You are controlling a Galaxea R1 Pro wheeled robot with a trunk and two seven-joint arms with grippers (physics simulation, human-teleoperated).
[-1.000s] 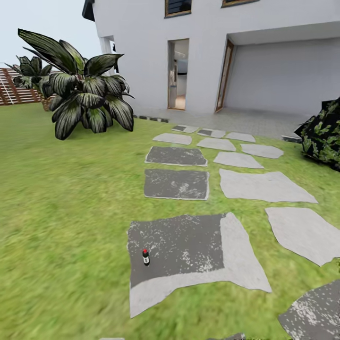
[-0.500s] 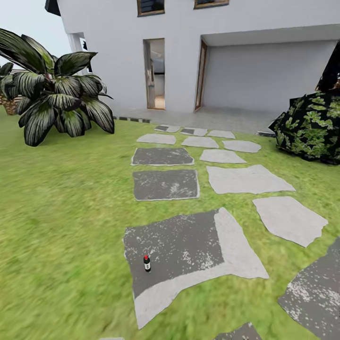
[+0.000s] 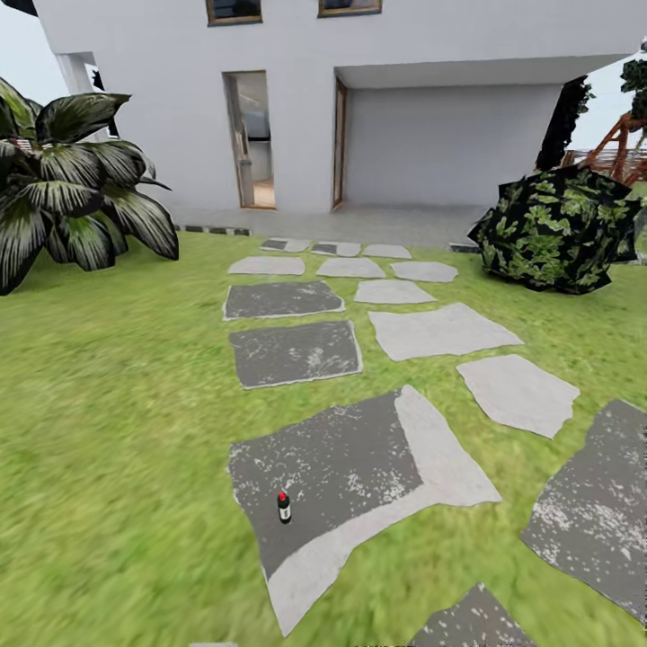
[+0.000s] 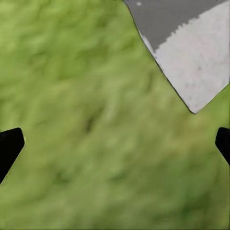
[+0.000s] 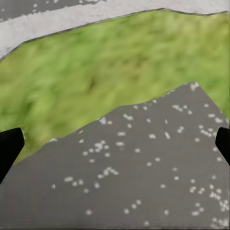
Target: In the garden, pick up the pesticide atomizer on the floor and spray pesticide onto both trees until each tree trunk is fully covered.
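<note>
Left claw [image 4: 115, 141]: the two dark fingertips [image 4: 9, 146] show at opposite edges of the left wrist view, set wide apart with nothing between them. Below lies blurred green lawn [image 4: 86, 129] and the pointed corner of a pale grey stepping stone [image 4: 196, 62].

Right claw [image 5: 115, 148]: fingertips [image 5: 8, 146] likewise at opposite edges of the right wrist view, spread apart and holding nothing. Under it is a dark, white-speckled stone slab [image 5: 143, 177], then a band of grass, then the edge of a lighter stone.

Head view, nearest ground: the lawn [image 3: 108, 431] runs across the foreground. A large stepping stone [image 3: 350, 485], dark grey over most of its face with a pale margin along its near and right sides, lies just ahead. The pesticide atomizer [image 3: 284, 507] stands upright on the dark part of this stone, near its left front edge: a small dark bottle with a red cap, well apart from both claws.

Middle ground: further stepping stones [image 3: 292, 352] continue in two rough rows toward the house, dark ones on the left, pale ones on the right.

Far ground: a broad-leaved plant [image 3: 72, 193] with dark, pale-striped leaves stands at the left, a dark leafy bush [image 3: 557, 229] at the right. Behind them is the white house [image 3: 422, 54] with an open doorway [image 3: 252, 139] and a recessed bay. A reddish-brown wooden structure [image 3: 620, 148] shows at the far right edge; its form cannot be made out.
</note>
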